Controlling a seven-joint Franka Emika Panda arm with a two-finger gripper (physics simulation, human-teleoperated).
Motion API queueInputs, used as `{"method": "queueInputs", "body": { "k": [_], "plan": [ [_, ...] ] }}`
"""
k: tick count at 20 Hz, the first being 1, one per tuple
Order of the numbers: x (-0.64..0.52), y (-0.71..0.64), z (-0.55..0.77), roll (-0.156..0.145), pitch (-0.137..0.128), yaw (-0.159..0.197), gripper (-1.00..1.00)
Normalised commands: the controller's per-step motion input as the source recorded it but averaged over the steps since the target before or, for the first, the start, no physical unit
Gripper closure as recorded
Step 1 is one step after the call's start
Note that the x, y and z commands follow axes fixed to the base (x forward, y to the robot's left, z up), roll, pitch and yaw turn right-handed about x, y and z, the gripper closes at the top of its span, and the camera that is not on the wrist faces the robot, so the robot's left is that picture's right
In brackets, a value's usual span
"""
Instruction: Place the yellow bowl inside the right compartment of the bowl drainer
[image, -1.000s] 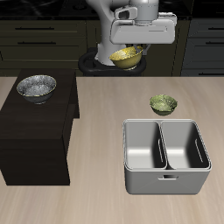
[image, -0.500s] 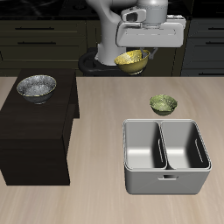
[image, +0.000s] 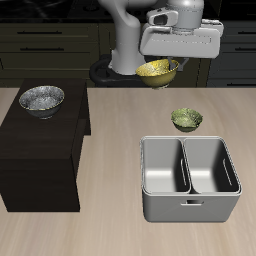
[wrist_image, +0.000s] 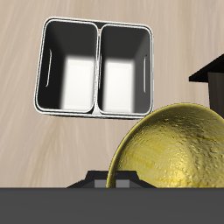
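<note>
My gripper is shut on the yellow bowl, holding it by the rim high above the back of the table. The wrist view shows the bowl's glossy, mottled gold inside close up and tilted. The bowl drainer, a grey metal tub with two equal wells and a slot handle, stands nearer the table's front edge, well below the bowl. From the wrist I look down into both of the bowl drainer's wells, and nothing lies in them.
A green bowl sits on the table just behind the drainer. A silver-grey bowl rests on a black stand beside the drainer; the stand's corner also shows from the wrist. Dark cabinets line the back.
The gripper has carried the yellow bowl sideways through the air, away from the black stand and toward a spot above the green bowl. Nothing on the table moved.
</note>
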Motion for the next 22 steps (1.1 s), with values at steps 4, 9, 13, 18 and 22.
{"method": "queueInputs", "body": {
  "k": [4, 9, 13, 18, 22],
  "plan": [
    [0.44, -0.04, -0.04, -0.042, 0.033, -0.012, 1.0],
    [0.37, 0.05, 0.03, -0.027, 0.002, -0.007, 1.0],
    [0.22, 0.12, 0.01, -0.005, -0.008, 0.01, 1.0],
    [0.34, 0.16, 0.07, 0.003, 0.013, -0.017, 1.0],
    [0.18, 0.05, -0.04, -0.011, 0.011, -0.017, 1.0]
  ]
}}
